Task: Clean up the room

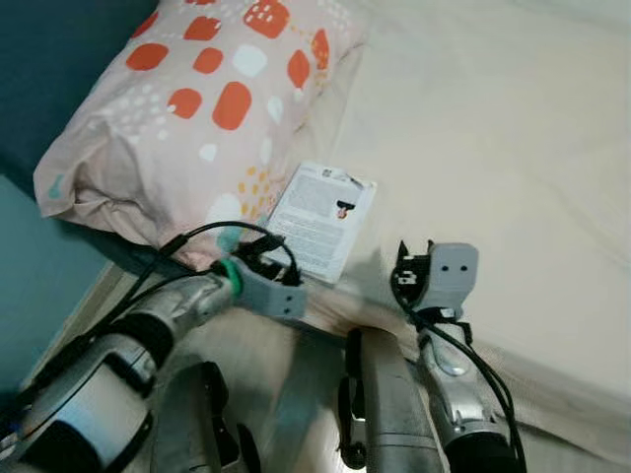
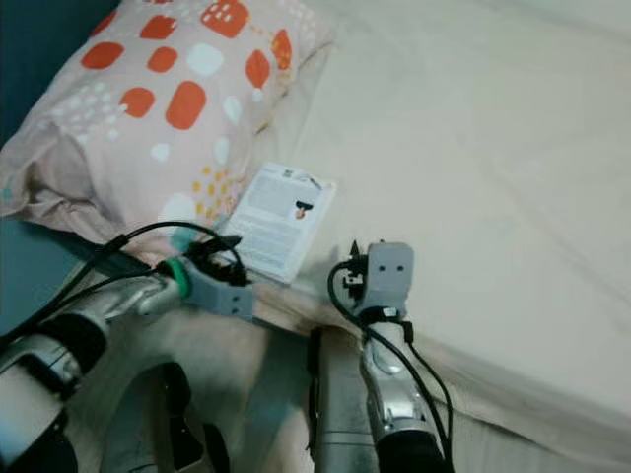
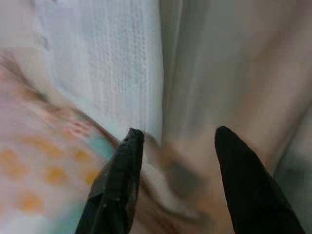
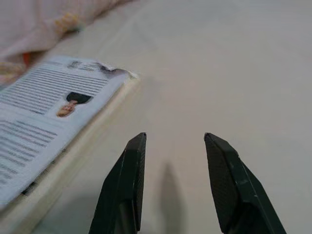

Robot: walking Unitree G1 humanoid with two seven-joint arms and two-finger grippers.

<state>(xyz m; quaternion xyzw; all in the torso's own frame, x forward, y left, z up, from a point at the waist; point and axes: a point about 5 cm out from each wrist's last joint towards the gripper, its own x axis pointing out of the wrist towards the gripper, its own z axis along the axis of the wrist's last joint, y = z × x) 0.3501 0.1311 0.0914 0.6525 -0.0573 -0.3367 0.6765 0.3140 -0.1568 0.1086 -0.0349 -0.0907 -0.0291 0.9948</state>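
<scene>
- Left eye view: a book (image 1: 322, 222) lies back cover up near the edge of the bed (image 1: 493, 128), one corner tucked against a pillow (image 1: 197, 108) printed with orange and white patches.
- Both arms of the robot reach toward the bed edge. The left claw (image 3: 175, 141) sits at the near corner of the book, beside the pillow; its black fingers (image 3: 122, 180) stand spread, with nothing between them.
- The right claw (image 4: 173, 141) hovers low over the cream sheet just beside the book's free long edge, its fingers parted and empty.
- Right wrist view: the book's cover is white, with dense lines of small black print, a small portrait-like picture and a dark mark near one corner. The page block shows as a pale, fairly thick band along the side. It lies flat and closed.
- Progress, as a judgement: the clean-up looks to be at an early stage for this item. The book is not yet lifted and neither claw has hold of it.
- What is left, by the same reading: getting a grip on the book, likely at the exposed edge, raising it clear of the pillow and carrying it wherever it belongs. The pictures do not show that place.
- Left wrist view is blurred; pillow print, pale fabric and the book's white printed cover can be made out, little more.
</scene>
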